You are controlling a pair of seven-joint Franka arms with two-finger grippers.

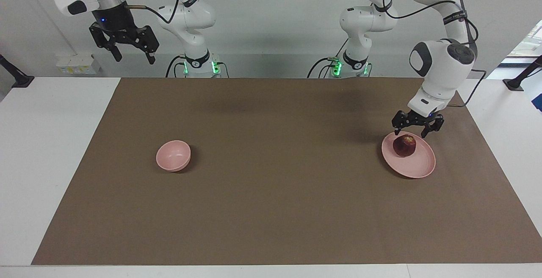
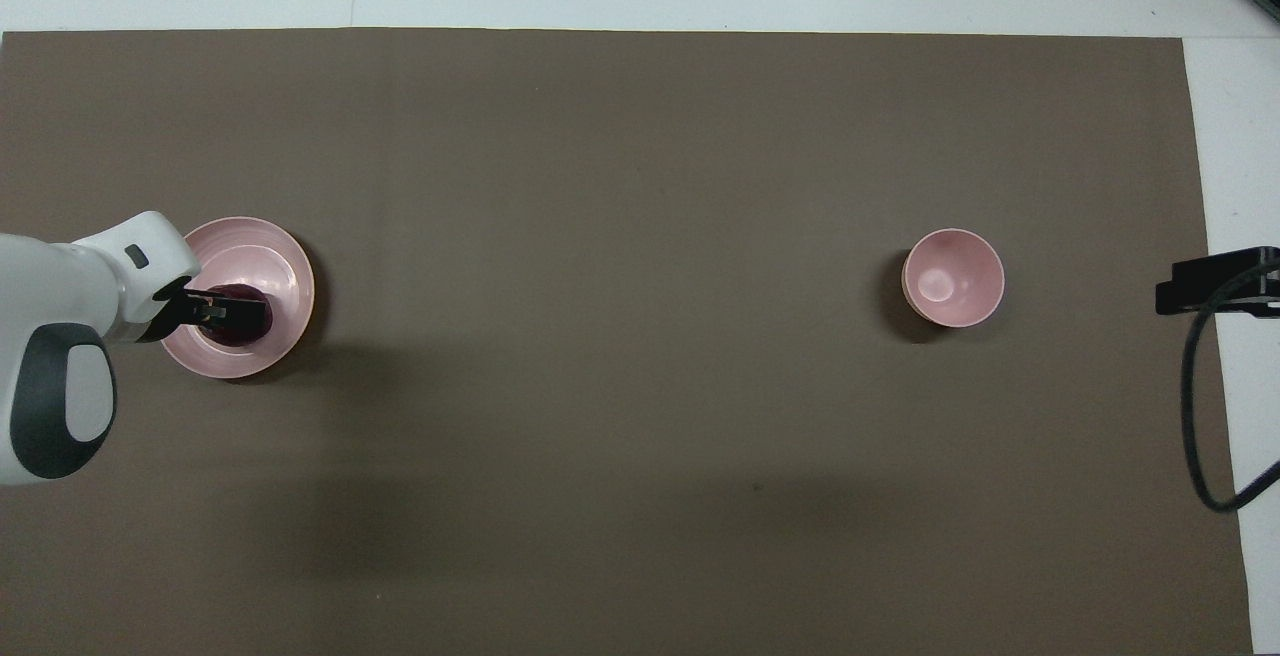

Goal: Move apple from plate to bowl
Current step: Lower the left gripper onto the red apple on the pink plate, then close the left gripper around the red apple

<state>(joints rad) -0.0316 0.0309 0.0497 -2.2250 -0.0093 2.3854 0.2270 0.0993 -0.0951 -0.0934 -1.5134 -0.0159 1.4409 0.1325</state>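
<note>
While the apple (image 1: 404, 145) sits on the plate (image 1: 417, 165) near its middle, the left gripper (image 1: 417, 132) is held just above it, jaws spread; the bowl (image 1: 173, 155) lies well apart, and the right gripper (image 1: 132, 55) waits raised, unclenched.

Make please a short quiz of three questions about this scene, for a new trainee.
1. True or false: the apple lies in the bowl.
2. Which gripper is over the plate? A) left gripper B) right gripper
3. Fill in: the left gripper's fingers are ____.

Key: 1 false, it lies on the plate. 2 A; the right arm waits, raised at its own end of the table. 3 open, not yet gripping the apple.
</note>
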